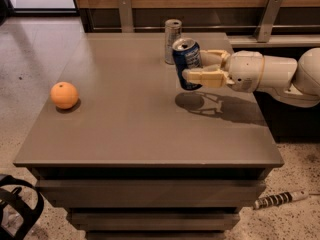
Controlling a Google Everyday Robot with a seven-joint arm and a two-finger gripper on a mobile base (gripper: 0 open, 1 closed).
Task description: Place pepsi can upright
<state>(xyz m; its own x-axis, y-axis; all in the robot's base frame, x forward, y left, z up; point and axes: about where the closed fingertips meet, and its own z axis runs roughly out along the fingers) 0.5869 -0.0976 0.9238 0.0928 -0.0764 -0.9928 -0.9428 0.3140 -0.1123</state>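
The gripper (194,69), jaws closed on the pepsi can (186,56), is holding it nearly upright above the table (125,129) for set-down.

Soft, even overhead light fills the scene. The cream two-finger gripper (192,66), clasping the short dark blue pepsi can (186,64) above the grey-brown tabletop (125,119), casts a diffuse shadow (215,106) just below; pale glare washes the polished floor (35,39) top left.

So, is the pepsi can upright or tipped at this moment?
Almost upright, slightly tilted. The pepsi can shows its silver top facing up; the gripper holds its side above the table, its shadow lying apart below.
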